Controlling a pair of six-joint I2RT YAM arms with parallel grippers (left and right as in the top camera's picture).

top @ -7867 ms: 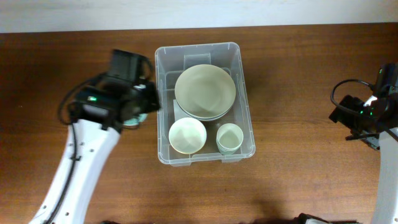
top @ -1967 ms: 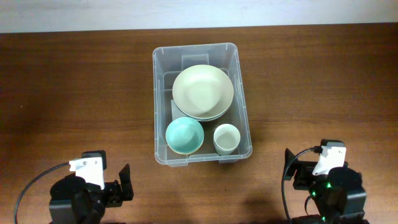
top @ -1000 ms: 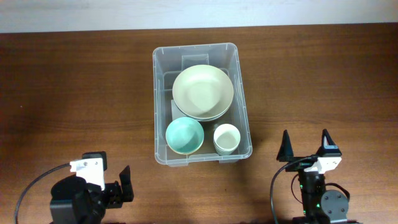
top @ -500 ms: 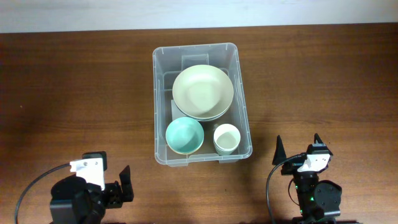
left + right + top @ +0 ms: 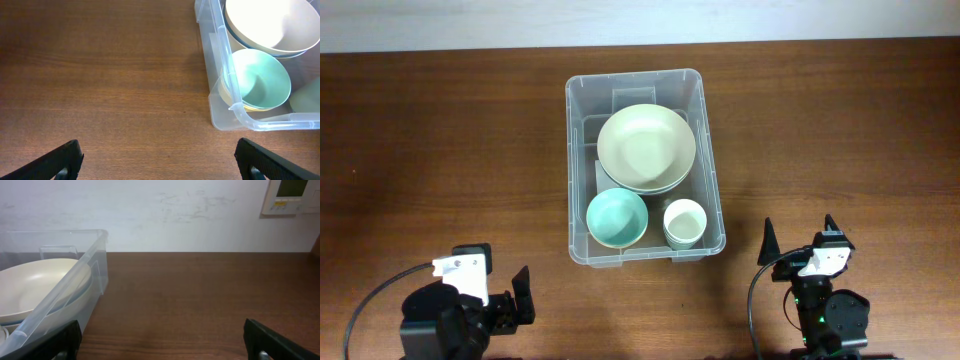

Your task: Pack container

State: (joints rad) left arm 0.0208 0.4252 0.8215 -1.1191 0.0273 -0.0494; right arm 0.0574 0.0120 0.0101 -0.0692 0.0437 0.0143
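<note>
Fingers of the left gripper stand spread wide with nothing between them, over bare brown wooden table at the near left edge. The right gripper sits at the near right edge, its two black pointed fingers likewise parted and empty.

The large clear plastic rectangular container with rounded corners lies flat on the table ahead of both arms, between them. It is forward and to the right of the left gripper and well apart from it. It is forward and to the left of the right gripper, with its near right corner close to the nearer finger but not touching. In the left wrist view its near left corner and long wall fill the upper right; in the right wrist view its wall rises at the left.

Inside, a wide cream round bowl sits in the far half on top of another bowl. A small teal bowl sits at the near left. A pale cup stands just beside it at the near right.

Behind the table a white wall carries a pale control panel.
</note>
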